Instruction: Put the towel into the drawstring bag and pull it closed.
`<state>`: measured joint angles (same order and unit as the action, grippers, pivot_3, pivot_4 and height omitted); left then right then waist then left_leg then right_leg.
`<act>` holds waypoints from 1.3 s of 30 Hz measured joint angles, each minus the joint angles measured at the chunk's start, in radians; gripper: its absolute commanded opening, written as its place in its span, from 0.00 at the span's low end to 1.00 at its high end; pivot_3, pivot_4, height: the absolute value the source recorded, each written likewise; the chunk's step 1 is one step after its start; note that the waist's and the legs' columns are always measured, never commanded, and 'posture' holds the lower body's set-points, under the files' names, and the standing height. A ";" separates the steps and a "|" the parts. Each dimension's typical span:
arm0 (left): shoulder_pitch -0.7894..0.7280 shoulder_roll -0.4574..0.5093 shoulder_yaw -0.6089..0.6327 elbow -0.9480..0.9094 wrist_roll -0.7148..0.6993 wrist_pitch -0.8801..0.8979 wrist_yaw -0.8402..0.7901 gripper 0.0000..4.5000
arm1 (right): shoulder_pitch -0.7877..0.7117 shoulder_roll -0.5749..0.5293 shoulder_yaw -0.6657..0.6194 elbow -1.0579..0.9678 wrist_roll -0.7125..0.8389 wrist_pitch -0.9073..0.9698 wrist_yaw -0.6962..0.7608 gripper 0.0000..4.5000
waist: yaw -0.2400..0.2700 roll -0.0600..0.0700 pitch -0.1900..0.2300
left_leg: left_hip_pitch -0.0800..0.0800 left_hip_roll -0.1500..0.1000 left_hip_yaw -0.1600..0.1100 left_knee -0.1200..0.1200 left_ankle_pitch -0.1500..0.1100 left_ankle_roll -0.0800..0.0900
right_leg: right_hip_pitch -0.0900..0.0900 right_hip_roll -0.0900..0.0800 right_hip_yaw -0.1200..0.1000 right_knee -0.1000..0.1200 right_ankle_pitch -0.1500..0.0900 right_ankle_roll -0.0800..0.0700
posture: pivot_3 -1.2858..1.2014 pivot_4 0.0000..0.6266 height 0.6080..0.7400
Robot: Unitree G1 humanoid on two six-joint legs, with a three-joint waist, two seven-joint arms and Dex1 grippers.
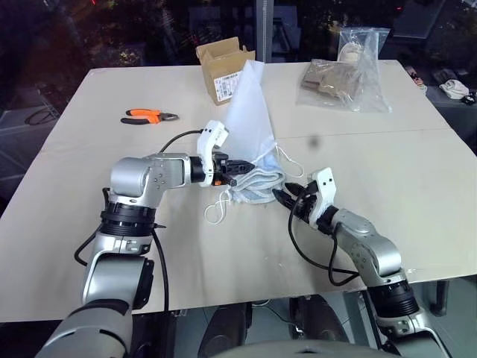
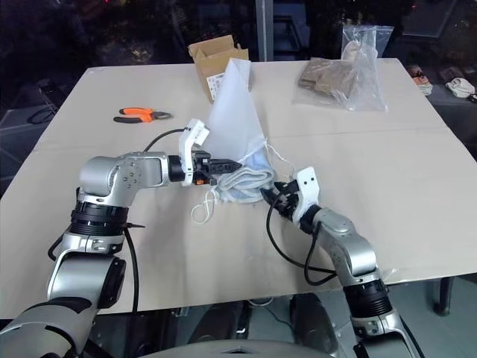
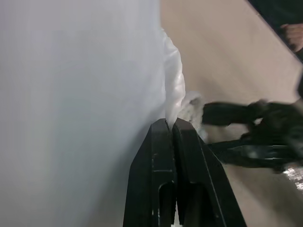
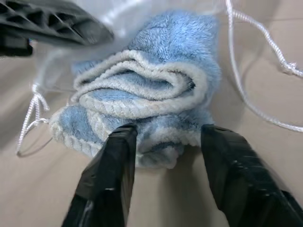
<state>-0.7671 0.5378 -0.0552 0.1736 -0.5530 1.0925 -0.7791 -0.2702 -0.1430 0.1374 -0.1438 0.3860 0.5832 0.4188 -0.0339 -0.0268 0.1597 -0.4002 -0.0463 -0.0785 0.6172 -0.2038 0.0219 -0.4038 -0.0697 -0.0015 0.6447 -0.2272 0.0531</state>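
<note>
My left gripper (image 1: 237,165) is pinched tight on the rim of the bag (image 1: 250,112), holding it up so the thin white fabric stands in a tall cone off the table (image 1: 387,171). The towel (image 1: 262,185) sits bunched at the bag's mouth, about mid-table, partly under the fabric and partly poking out toward my right gripper (image 4: 163,142). That one has its fingers spread with the towel's near edge just between the tips, not squeezing anything yet as far as I can see.

Handling-wise, I'd guess the towel is light and squishy, a thick fluffy fold that'll compress a lot and spring back, so a shallow nip on the fuzz would probably just slide off. I'd grab deep across the rolled fold, or simply shove it in with closed fingers.

The bag looks flimsy and a bit slick, no stiffness of its own, so the mouth likely collapses the second I let go. The cord (image 1: 217,211) loops lie loose on the table either side of the mouth. They're thin and floppy; hooking a loop seems easier than pinching a single strand.
</note>
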 measured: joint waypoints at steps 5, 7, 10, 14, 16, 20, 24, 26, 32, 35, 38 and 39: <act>-0.033 0.002 -0.013 0.015 0.018 -0.026 -0.034 0.00 | -0.115 0.020 -0.050 0.015 0.028 0.092 -0.036 0.82 | 0.000 0.000 0.000 | 0.000 0.000 0.000 0.000 0.000 0.000 | 0.000 0.000 0.000 0.000 0.000 0.000 | 0.52 0.24 1.00; -0.032 0.001 -0.017 0.018 0.020 -0.027 -0.041 0.00 | -0.158 0.037 -0.076 0.080 0.051 0.137 -0.035 0.82 | 0.000 0.000 0.000 | 0.000 0.000 0.000 -0.001 0.000 0.000 | 0.000 0.000 0.000 0.000 0.000 0.000 | 0.52 0.24 1.00; -0.031 0.000 -0.021 0.019 0.020 -0.027 -0.047 0.00 | -0.196 0.070 -0.087 0.198 0.072 0.179 -0.020 0.82 | -0.001 0.000 0.000 | -0.001 0.000 0.001 -0.001 0.000 0.000 | -0.001 -0.001 0.000 0.000 0.000 0.000 | 0.52 0.24 1.00; -0.031 -0.009 -0.022 0.019 0.020 -0.027 -0.048 0.00 | -0.298 0.080 -0.049 0.358 0.020 0.119 0.028 0.77 | -0.012 0.000 0.000 | 0.002 0.000 0.002 -0.001 0.000 0.000 | 0.000 0.001 0.002 0.001 0.000 0.000 | 0.52 0.24 1.00; -0.031 -0.012 -0.022 0.019 0.019 -0.027 -0.049 0.00 | -0.318 0.092 -0.027 0.417 -0.025 0.048 0.035 0.65 | -0.012 -0.001 -0.001 | 0.003 0.001 0.003 -0.001 0.000 0.000 | 0.000 0.002 0.002 0.001 0.000 0.000 | 0.52 0.24 1.00; -0.031 0.005 -0.016 0.014 0.015 -0.024 -0.059 0.00 | -0.275 0.097 -0.021 0.434 -0.056 -0.092 0.094 0.32 | -0.011 0.000 0.000 | 0.003 0.003 0.002 -0.001 0.000 0.000 | 0.000 0.004 0.003 0.002 0.001 -0.001 | 0.52 0.24 1.00; -0.071 0.108 0.046 0.016 -0.042 0.064 -0.128 0.00 | -0.146 0.029 0.000 0.134 0.019 -0.042 0.171 0.00 | -0.011 0.000 0.000 | -0.013 0.002 0.001 0.002 0.003 -0.005 | -0.015 0.003 0.002 0.004 0.001 -0.001 | 0.52 0.24 1.00; -0.122 0.177 0.057 0.014 -0.081 0.114 -0.189 0.00 | -0.131 -0.017 -0.023 -0.057 0.095 0.027 0.182 0.00 | -0.008 0.000 0.000 | -0.017 0.001 0.001 0.004 0.003 -0.005 | -0.017 0.002 0.001 0.004 0.001 -0.001 | 0.52 0.24 1.00; -0.194 0.195 0.054 -0.072 -0.159 0.168 -0.273 0.00 | -0.081 -0.088 -0.058 -0.323 0.230 0.188 0.138 0.00 | 0.002 0.000 0.000 | -0.013 0.000 -0.002 0.003 0.000 -0.001 | -0.010 0.000 -0.002 0.000 0.001 -0.001 | 0.52 0.24 1.00; -0.114 0.125 0.036 -0.092 -0.164 0.172 -0.258 0.00 | -0.022 -0.111 -0.058 -0.328 0.230 0.209 0.122 0.00 | 0.004 0.000 0.000 | -0.013 0.000 -0.002 0.003 0.000 0.000 | -0.010 0.000 -0.001 0.000 0.001 -0.001 | 0.52 0.24 1.00; -0.059 0.027 0.024 -0.087 -0.189 0.209 -0.217 0.00 | 0.036 -0.130 -0.062 -0.342 0.237 0.232 0.105 0.00 | 0.005 0.000 0.001 | -0.015 0.000 -0.004 0.007 0.000 0.000 | -0.010 0.000 -0.003 0.002 0.001 -0.001 | 0.52 0.24 1.00; -0.050 0.009 0.023 -0.096 -0.198 0.211 -0.213 0.00 | 0.054 -0.129 -0.068 -0.354 0.243 0.237 0.093 0.00 | 0.005 0.000 0.001 | -0.014 0.000 -0.004 0.007 0.000 0.000 | -0.010 0.000 -0.003 0.002 0.001 -0.001 | 0.52 0.24 1.00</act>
<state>-0.8171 0.5468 -0.0322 0.0780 -0.7507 1.3039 -0.9921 -0.2158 -0.2724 0.0697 -0.4982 0.6288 0.8202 0.5121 -0.0287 -0.0270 0.1608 -0.4143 -0.0459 -0.0820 0.6243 -0.2035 0.0218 -0.4138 -0.0693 -0.0044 0.6467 -0.2263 0.0524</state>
